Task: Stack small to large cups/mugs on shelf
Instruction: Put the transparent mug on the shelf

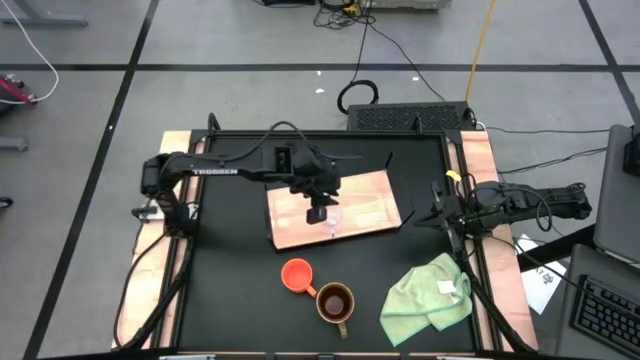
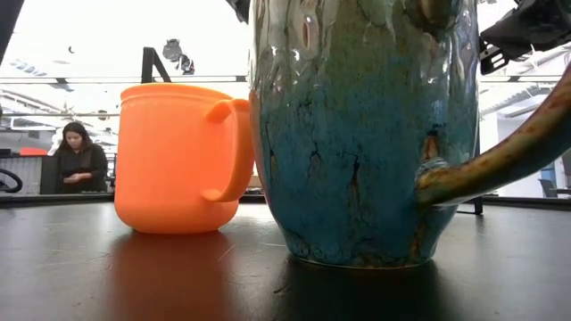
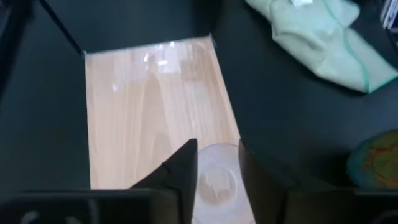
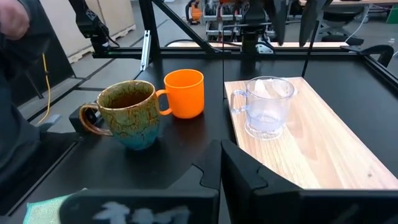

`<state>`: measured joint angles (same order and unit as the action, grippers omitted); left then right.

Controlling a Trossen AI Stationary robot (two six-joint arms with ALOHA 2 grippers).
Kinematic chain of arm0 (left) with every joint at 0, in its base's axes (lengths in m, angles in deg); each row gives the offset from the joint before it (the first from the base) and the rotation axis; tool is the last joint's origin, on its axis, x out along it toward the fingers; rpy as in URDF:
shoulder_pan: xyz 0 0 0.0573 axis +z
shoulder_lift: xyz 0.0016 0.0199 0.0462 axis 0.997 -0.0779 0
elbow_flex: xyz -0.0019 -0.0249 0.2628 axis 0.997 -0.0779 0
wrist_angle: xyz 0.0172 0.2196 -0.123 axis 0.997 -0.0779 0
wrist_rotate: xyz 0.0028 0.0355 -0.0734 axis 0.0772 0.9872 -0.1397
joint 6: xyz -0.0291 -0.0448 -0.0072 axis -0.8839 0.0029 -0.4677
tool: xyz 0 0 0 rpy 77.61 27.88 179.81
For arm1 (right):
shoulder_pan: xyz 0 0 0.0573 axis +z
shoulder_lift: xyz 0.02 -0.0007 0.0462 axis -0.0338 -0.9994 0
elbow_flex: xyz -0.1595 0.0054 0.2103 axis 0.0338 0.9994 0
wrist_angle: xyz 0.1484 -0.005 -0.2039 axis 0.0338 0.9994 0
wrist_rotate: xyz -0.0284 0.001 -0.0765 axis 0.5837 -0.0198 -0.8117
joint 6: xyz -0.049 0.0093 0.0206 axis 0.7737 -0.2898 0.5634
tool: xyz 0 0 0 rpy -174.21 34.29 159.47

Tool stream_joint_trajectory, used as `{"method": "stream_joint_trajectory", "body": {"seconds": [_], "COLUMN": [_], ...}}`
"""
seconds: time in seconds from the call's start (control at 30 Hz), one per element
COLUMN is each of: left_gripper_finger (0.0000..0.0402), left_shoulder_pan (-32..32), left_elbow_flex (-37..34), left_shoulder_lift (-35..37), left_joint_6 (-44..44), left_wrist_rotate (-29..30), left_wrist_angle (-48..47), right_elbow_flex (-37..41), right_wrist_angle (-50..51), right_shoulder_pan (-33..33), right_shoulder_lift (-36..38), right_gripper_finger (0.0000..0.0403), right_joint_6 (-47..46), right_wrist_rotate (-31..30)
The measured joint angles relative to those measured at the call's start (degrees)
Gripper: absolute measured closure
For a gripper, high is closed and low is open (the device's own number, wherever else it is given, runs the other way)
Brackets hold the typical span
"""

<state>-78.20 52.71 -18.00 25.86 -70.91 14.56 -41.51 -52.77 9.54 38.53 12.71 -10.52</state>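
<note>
The tiny clear glass cup [image 4: 267, 106] stands upright on its base on the light wooden board [image 1: 370, 200], near the board's near edge. My left gripper [image 3: 216, 149] is open just above the cup [image 3: 216, 180], one finger to each side of it, and touches nothing that shows. The orange plastic cup [image 1: 297, 274] and the larger blue-green mug [image 1: 335, 302], with its mottled glaze, stand side by side on the black tabletop, nearer than the board. My right gripper [image 4: 221, 152] is shut and empty at the table's right side [image 1: 438, 213].
A light green cloth [image 1: 428, 295] lies crumpled at the near right of the table. Much of the board's surface [image 3: 149, 112] is bare beyond the glass cup. A person sits in the room behind the table [image 2: 78, 160].
</note>
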Motion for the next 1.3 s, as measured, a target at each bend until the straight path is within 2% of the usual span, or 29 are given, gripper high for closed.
{"method": "stream_joint_trajectory", "body": {"seconds": [0.27,0.43,1.1,1.3], "left_gripper_finger": [0.0227,0.0213,0.0213,0.0213], "left_shoulder_pan": [-0.2,-0.2,0.5,0.0], "left_elbow_flex": [16.0,21.4,21.3,19.7], "left_shoulder_lift": [-10.7,-14.5,-14.6,-14.6], "left_joint_6": [0.0,-0.5,-3.7,-4.1], "left_wrist_rotate": [4.6,6.4,6.9,5.3], "left_wrist_angle": [-18.1,-24.6,-27.2,-27.6], "right_elbow_flex": [0.0,0.0,0.0,0.0], "right_wrist_angle": [1.0,1.1,1.2,1.2], "right_shoulder_pan": [0.0,0.0,0.0,0.0], "right_shoulder_lift": [0.0,0.0,0.0,0.0], "right_gripper_finger": [0.0403,0.0403,0.0403,0.0403], "right_joint_6": [0.0,0.0,0.0,0.0], "right_wrist_rotate": [0.0,0.0,0.0,0.0]}}
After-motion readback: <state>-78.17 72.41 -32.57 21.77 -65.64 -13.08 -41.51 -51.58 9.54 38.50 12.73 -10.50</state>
